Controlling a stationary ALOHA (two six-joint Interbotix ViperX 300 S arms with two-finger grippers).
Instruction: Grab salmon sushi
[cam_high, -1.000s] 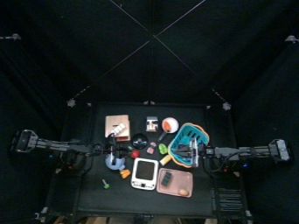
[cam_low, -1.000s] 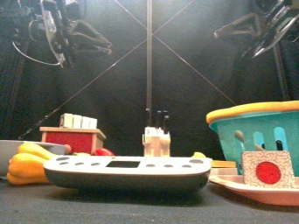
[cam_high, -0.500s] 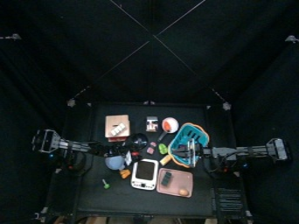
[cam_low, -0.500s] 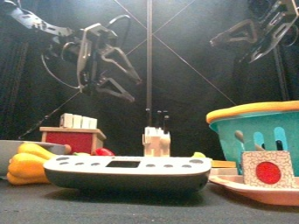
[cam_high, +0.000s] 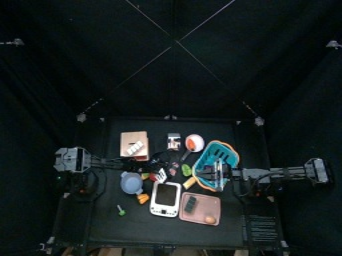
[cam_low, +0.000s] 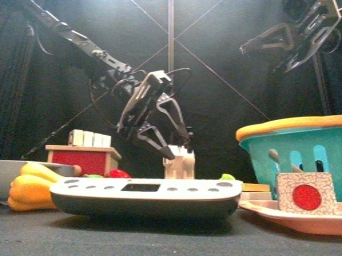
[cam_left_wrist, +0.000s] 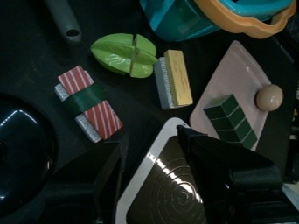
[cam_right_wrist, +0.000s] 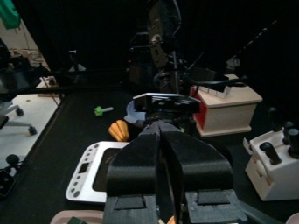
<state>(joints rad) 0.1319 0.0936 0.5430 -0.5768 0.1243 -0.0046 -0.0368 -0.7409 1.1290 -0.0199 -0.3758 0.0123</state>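
Note:
The salmon sushi (cam_left_wrist: 87, 102) shows in the left wrist view: a small white rice block with a pink-red, white-striped top and a dark band. It lies on the black table beside a green slice (cam_left_wrist: 128, 54) and a yellow-topped sushi (cam_left_wrist: 176, 77). My left gripper (cam_left_wrist: 149, 144) is open and empty, hanging over the middle of the table (cam_high: 167, 160) with its jaws pointing down (cam_low: 158, 140). The sushi lies just beyond the jaw tips. My right gripper (cam_right_wrist: 173, 136) is shut and held high at the right (cam_low: 283, 40).
A teal basket (cam_high: 218, 160) stands at the right. A pink tray (cam_left_wrist: 251, 79) holds a green block. A white flat device (cam_low: 147, 195) lies at the front. A red-brown box (cam_low: 83, 158) and a yellow pepper (cam_low: 34, 185) are at the left.
My left arm has swung in from the left and come down low over the middle of the table. The right arm has not moved.

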